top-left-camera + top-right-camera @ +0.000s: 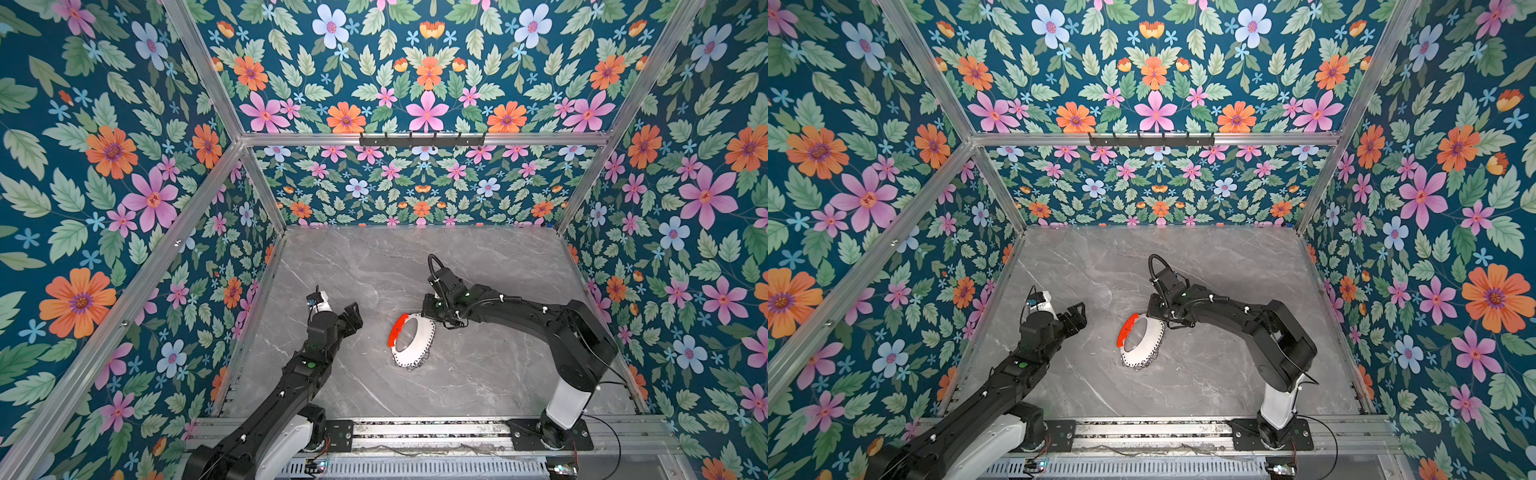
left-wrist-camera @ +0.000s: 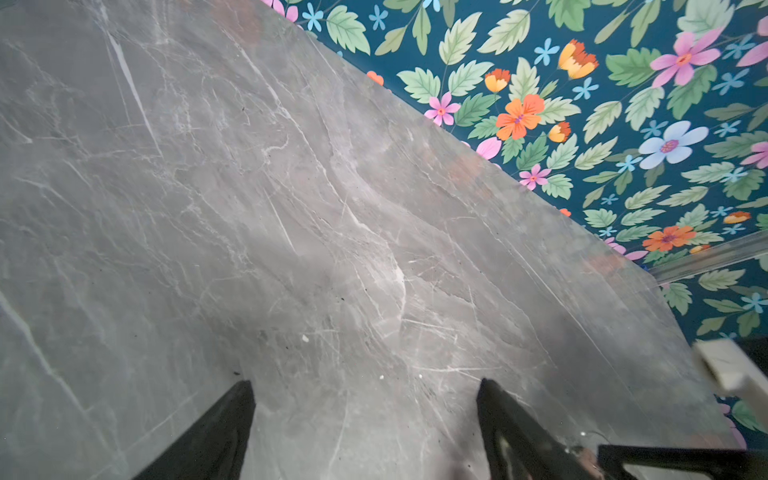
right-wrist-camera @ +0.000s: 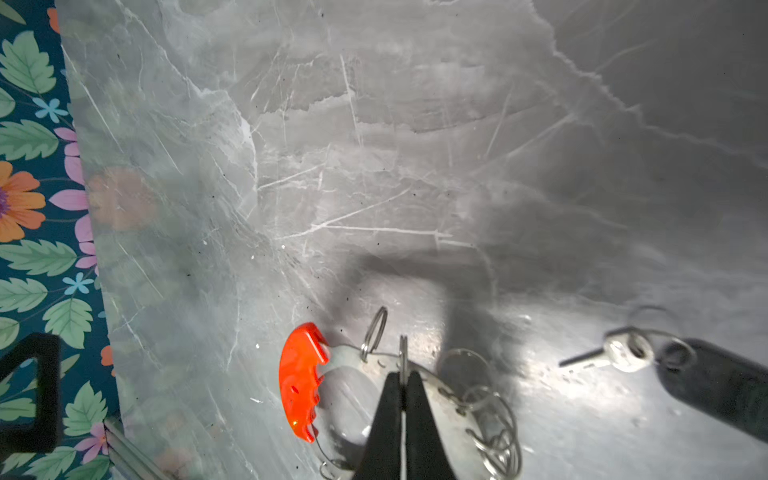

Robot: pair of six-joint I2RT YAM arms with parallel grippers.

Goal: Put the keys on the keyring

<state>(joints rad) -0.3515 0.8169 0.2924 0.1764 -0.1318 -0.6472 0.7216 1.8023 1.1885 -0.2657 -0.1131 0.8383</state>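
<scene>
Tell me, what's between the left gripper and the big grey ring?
Nothing, just bare marble table between the left gripper and the keyring, in both top views.

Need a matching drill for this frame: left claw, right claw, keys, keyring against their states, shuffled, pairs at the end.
1 left claw
2 right claw
3 keys
4 keyring

A shut on a silver loop
B lying loose on the table
C open, empty
D grey, red piece on one side

Pairs: 1-C, 2-A, 3-B, 4-D

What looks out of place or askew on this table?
The keyring is askew: the right gripper pinches its rim, holding it tilted, not flat. The key lies apart on the table.
</scene>
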